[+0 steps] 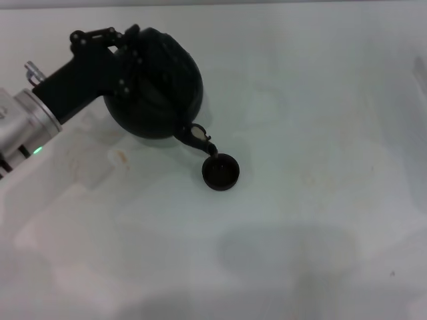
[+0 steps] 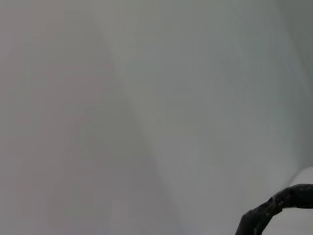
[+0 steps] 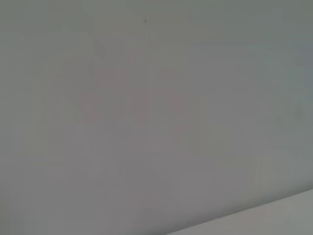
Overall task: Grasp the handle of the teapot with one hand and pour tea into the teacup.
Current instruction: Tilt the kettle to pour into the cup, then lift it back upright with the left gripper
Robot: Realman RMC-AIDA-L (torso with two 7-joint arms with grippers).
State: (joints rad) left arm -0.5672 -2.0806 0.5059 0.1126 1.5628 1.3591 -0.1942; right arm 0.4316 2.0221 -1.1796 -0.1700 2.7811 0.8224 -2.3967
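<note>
The matte black teapot is held tilted above the white table, its short spout pointing down at the teacup. A thin dark streak runs from the spout to the cup's near rim. The small dark round cup stands upright on the table just below and to the right of the spout. My left gripper reaches in from the left and is shut at the pot's top, where it covers most of the handle. A rough dark arc of the handle shows in the left wrist view. The right arm is out of view.
A pale reflection shows on the table below my left arm. A faint light shape sits at the right edge. The right wrist view shows only a plain grey surface.
</note>
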